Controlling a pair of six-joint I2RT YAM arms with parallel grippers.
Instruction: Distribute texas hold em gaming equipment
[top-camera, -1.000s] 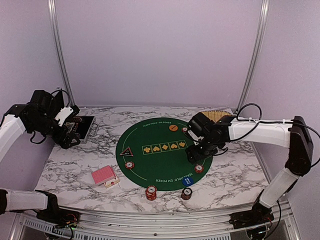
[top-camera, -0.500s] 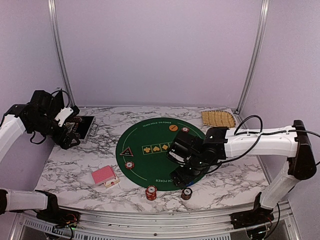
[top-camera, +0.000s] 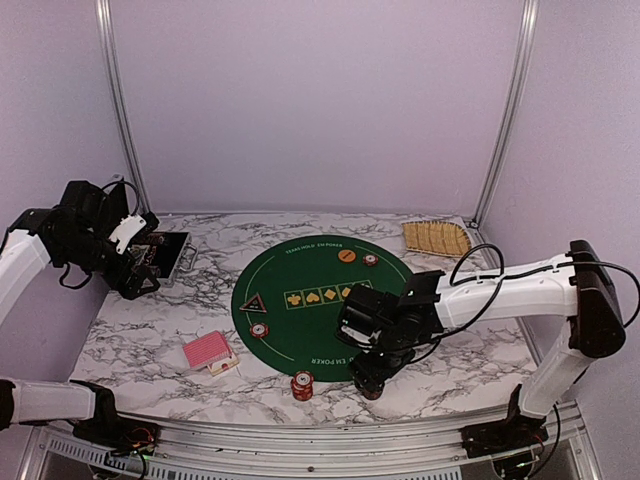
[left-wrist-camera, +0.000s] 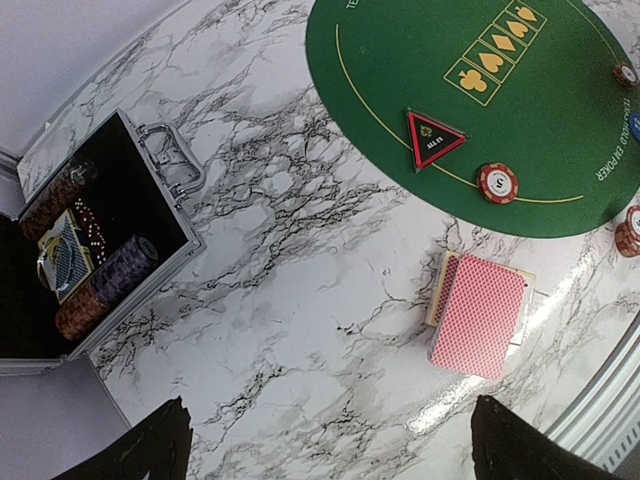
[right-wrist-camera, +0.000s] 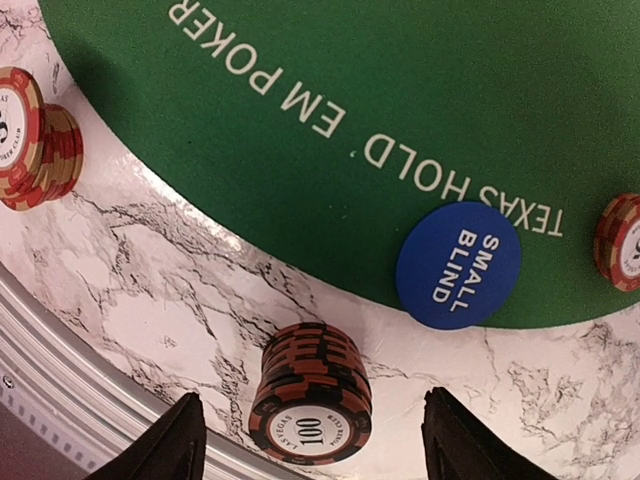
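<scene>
A dark stack of black-and-orange poker chips (right-wrist-camera: 312, 405) marked 100 stands on the marble just off the green mat's (top-camera: 320, 300) near edge. My right gripper (right-wrist-camera: 312, 445) is open and straddles it, with a gap on each side. The blue disc (right-wrist-camera: 458, 265) lies beside the stack on the mat's rim. A red-and-white chip stack (top-camera: 302, 384) stands to the left. Further chips (top-camera: 259, 330), the black triangular marker (top-camera: 251, 302) and the orange disc (top-camera: 346, 256) lie on the mat. Red-backed playing cards (left-wrist-camera: 480, 315) rest on the marble. My left gripper (left-wrist-camera: 335, 450) hangs open, high above the table's left side.
An open black-and-silver case (left-wrist-camera: 90, 250) with chips and cards inside lies at the far left. A tan woven tray (top-camera: 436, 238) sits at the back right. The metal rail of the table's front edge (top-camera: 300, 440) runs close in front of the dark chip stack.
My right arm has swung from the mat's right side to its near edge and come down around the dark chip stack. The left arm has not moved.
</scene>
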